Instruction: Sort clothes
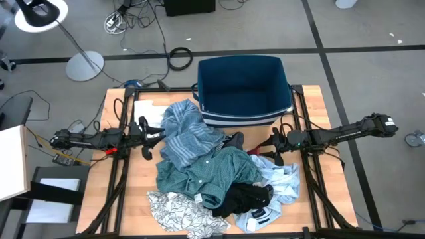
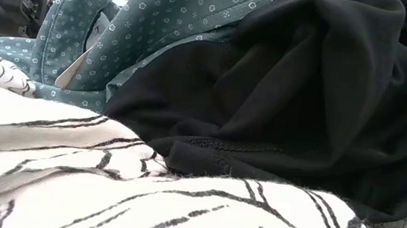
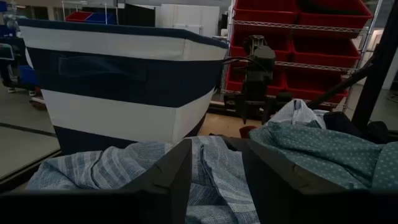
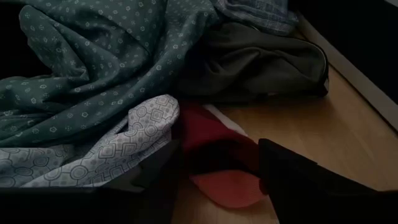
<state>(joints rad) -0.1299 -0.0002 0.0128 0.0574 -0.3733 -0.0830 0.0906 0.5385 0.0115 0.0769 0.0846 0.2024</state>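
Landmark: dark blue rectangular fabric bin with a white band (image 1: 243, 89), standing at the far edge of the light wooden surface (image 1: 118, 202).

Farthest from the bin, at the near edge of the surface: white garment with black leaf print (image 1: 174, 211), crumpled flat. In the low view it fills the foreground (image 2: 106, 187), with the black soft garment (image 2: 302, 101) lying on top of it. From above, the black garment (image 1: 244, 198) sits just beside the leaf print piece, touching it and the light blue patterned shirt (image 1: 279, 182).

Closer to the bin, mid-pile: teal green dotted shirt (image 1: 206, 174), overlapping the black piece and the leaf print piece. Small red fabric piece (image 4: 217, 152) lies on bare wood beside the teal shirt (image 4: 93, 56) and the light blue shirt (image 4: 106, 146); it sits right at the right gripper (image 4: 217, 180), jaws part open on either side of it, not closed.

Nearest the bin: blue striped crumpled garment (image 1: 186, 133), its upper edge touching the bin's front wall. Left gripper (image 3: 214, 180) has jaws apart with a narrow gap, raised above the striped fabric (image 3: 211, 162), bin wall (image 3: 118, 81) just beyond.

From above, the left gripper (image 1: 147, 138) is at the pile's left side and the right gripper (image 1: 273, 147) at its right.
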